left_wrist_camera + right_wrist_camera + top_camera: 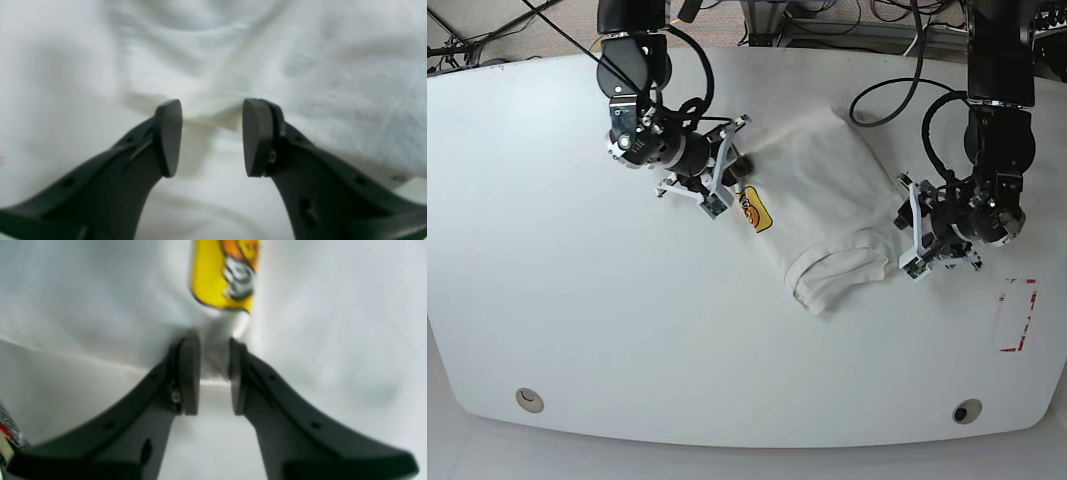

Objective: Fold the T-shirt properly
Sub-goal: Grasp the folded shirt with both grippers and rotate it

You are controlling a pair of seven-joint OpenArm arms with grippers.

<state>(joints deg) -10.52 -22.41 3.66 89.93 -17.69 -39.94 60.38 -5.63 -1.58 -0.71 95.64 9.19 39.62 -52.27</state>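
Between my right gripper's (214, 380) 2 pads (190, 376) a pinched ridge of the T-shirt (827, 200) is clamped, just below its yellow-orange logo (223, 273). My left gripper (212, 137) stands with its jaws apart, nothing between them, right at a rumpled cloth edge. On the white table (577, 330) the shirt lies bunched between my 2 arms, logo beside the right claw.

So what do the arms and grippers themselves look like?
Both arms are black, with looping black cables and white bracket frames at the wrists. The left gripper and right gripper have matte dark grey curved fingers ending in flat rounded pads, with small holes along the fingers.
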